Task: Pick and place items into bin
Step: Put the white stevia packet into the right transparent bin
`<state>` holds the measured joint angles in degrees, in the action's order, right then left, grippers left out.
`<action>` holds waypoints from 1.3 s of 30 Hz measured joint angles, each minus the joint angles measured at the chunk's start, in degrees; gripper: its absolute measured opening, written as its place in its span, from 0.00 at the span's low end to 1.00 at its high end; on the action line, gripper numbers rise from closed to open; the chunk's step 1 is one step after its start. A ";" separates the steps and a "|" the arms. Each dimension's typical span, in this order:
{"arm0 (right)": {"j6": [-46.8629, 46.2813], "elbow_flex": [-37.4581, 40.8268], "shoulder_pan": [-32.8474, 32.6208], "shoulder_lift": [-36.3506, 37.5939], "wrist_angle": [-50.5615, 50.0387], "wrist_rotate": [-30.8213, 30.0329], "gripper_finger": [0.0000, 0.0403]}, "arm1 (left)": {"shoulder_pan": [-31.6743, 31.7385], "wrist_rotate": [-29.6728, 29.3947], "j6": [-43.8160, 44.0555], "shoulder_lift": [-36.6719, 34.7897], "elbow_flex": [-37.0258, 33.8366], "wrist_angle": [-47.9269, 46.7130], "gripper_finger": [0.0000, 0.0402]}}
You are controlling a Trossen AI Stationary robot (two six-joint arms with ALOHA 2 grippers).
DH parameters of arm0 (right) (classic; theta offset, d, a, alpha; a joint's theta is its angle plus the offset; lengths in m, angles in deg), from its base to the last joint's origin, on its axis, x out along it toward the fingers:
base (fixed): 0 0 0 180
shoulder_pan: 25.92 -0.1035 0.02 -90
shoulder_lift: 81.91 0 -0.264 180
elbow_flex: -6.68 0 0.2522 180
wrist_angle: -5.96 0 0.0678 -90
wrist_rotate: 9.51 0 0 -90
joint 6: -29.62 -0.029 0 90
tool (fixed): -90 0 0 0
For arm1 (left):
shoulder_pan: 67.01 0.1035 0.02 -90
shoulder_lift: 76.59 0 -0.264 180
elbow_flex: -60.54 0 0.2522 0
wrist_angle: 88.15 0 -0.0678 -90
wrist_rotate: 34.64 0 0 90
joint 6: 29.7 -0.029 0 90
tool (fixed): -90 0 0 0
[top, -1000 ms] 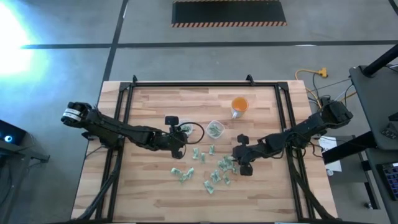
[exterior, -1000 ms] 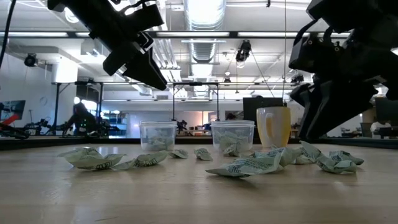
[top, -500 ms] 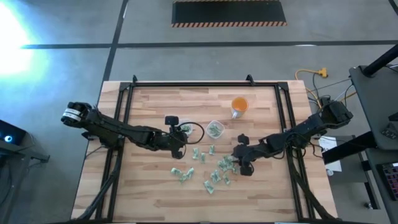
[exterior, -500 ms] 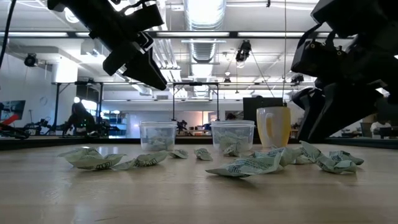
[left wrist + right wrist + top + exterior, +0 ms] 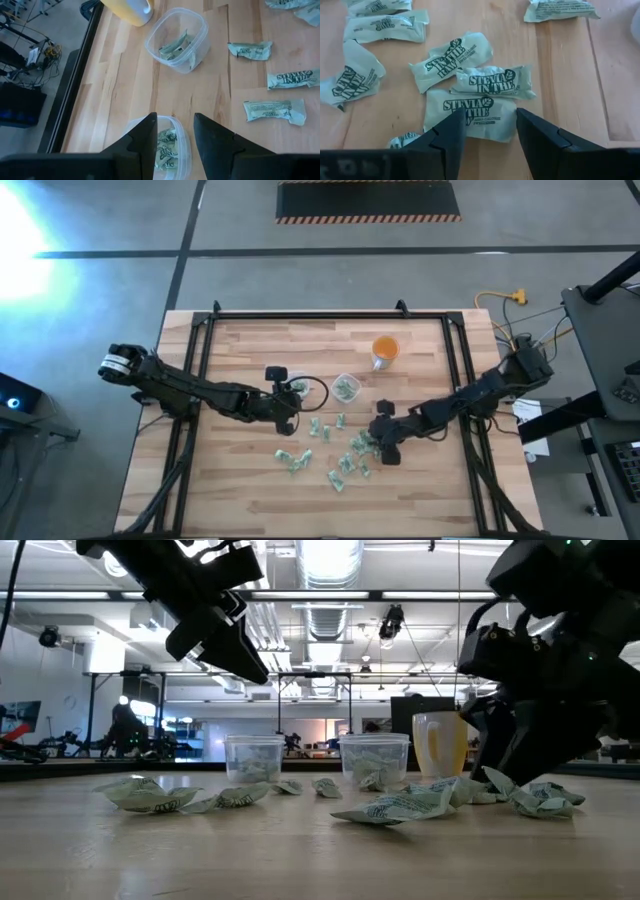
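So, operator, your scene runs like this:
Table [image 5: 250, 340]: you have a wooden top carrying everything below.
Left arm: you see it reach in from the table's left side; its left gripper [image 5: 283, 402] hangs above the nearer clear cup [image 5: 167, 150], fingers [image 5: 145, 137] parted and holding nothing.
Right arm: it comes in from the right edge; your right gripper [image 5: 377, 442] is low at the right fringe of the packet pile, fingers [image 5: 447, 132] spread with nothing between them, straddling one flat packet [image 5: 475, 114].
Orange cup [image 5: 385, 350]: it stands toward the far side, just beyond the second clear cup [image 5: 346, 387].
Clear cups: each already holds a few packets; the two stand near each other around the table's middle.
Items [image 5: 345, 458]: your pale green-and-white stevia packets lie loose between the two grippers and toward the near edge, some overlapping [image 5: 492, 82], others apart [image 5: 272, 110].
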<state>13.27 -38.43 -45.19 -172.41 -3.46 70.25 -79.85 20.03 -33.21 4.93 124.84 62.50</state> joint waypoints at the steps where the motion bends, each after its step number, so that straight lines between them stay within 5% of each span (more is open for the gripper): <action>1: 0.00 -0.22 0.10 -0.21 -0.21 0.02 0.41 | 0.00 0.01 0.00 0.00 -0.05 0.02 0.28; 21: 2.86 -0.07 0.16 4.01 -3.50 0.02 0.07 | 0.00 0.01 0.09 0.00 -0.13 -0.38 0.28; 31: 4.21 -0.05 0.16 10.20 -4.21 -0.34 0.02 | 0.00 0.02 0.09 0.00 -0.11 -0.39 0.28; 39: 10.23 -0.10 0.24 13.60 1.20 -13.32 0.02 | 0.00 0.02 0.07 0.00 0.00 -0.05 0.28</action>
<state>23.50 -38.53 -44.94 -158.81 -2.27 56.94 -79.85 20.05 -33.14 4.93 124.84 62.45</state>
